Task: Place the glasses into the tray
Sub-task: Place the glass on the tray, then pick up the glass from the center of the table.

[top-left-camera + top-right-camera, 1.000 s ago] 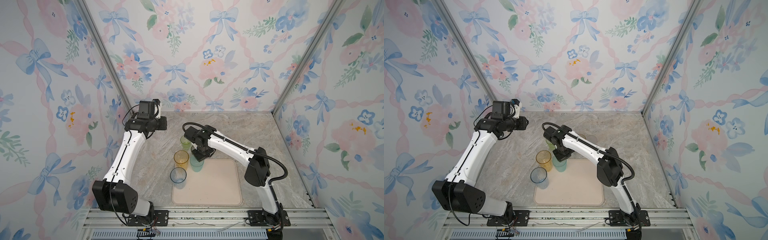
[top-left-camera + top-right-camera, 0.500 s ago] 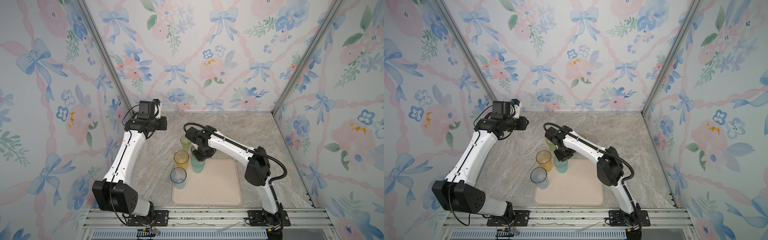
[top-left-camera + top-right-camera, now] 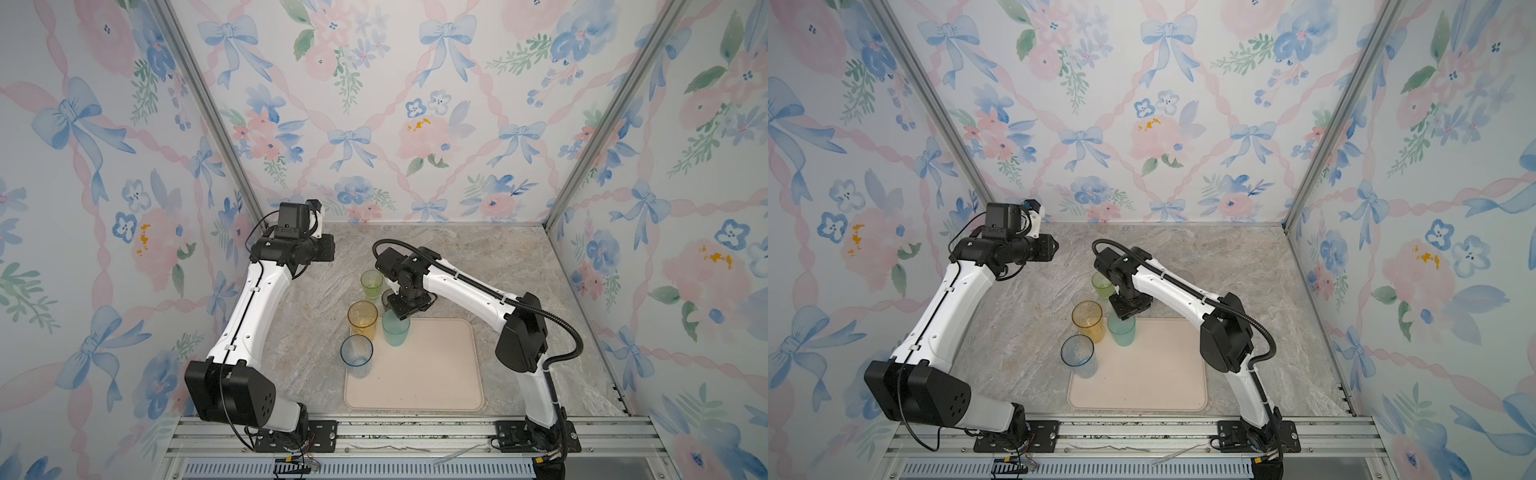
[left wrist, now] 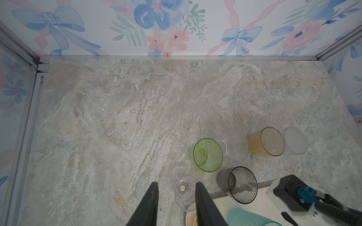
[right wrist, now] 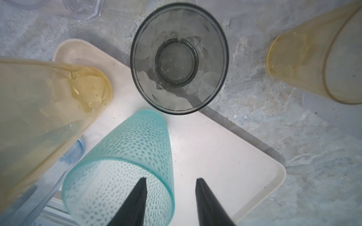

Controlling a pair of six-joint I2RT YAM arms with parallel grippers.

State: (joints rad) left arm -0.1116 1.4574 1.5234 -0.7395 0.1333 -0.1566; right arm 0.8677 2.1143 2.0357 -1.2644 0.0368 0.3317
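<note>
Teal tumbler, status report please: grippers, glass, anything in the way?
Right gripper open at rim of teal tumbler. Left gripper open, empty. Tumbler upright on tray. Smoky grey glass close beside.

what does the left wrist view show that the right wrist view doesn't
Only the left wrist view: the lime green glass, the floral back wall and the open left pincer. Only the right wrist view: the pale blue glass. Both: the smoky grey glass, the short amber glass, the teal glass and the tray.
</note>
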